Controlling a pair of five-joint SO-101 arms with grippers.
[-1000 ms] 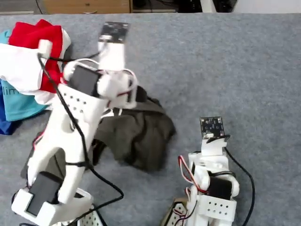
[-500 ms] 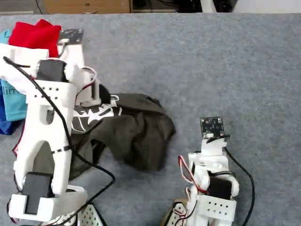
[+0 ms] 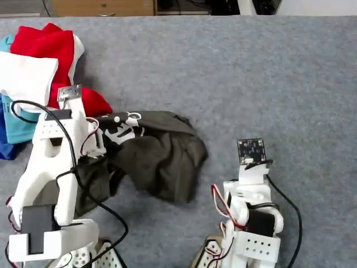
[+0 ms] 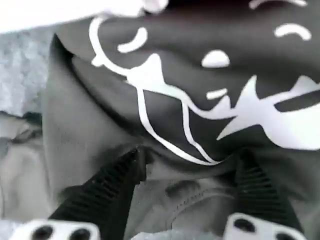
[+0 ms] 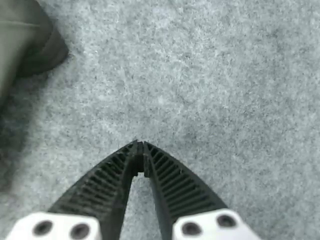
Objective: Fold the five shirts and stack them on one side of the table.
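Note:
A crumpled dark olive shirt (image 3: 162, 159) with a white print lies left of the table's middle. My left gripper (image 4: 192, 157) stands open right on its printed part, one finger (image 4: 117, 182) on each side of a fold of cloth. The left arm (image 3: 53, 162) leans over the shirt's left edge. At the far left corner sit a red shirt (image 3: 47, 44), a white shirt (image 3: 25, 81), a teal shirt (image 3: 17, 123) and a blue shirt (image 3: 4, 146), piled together. My right gripper (image 5: 140, 146) is shut just above bare grey cloth, near the olive shirt's edge (image 5: 25, 45).
The table is covered in grey felt (image 3: 268, 78). The right arm (image 3: 251, 209) stands folded at the near edge. Cables hang around both arm bases.
The left arm has drawn back from the far side toward the near left and come down onto the olive shirt, uncovering its white print. The right arm has kept still.

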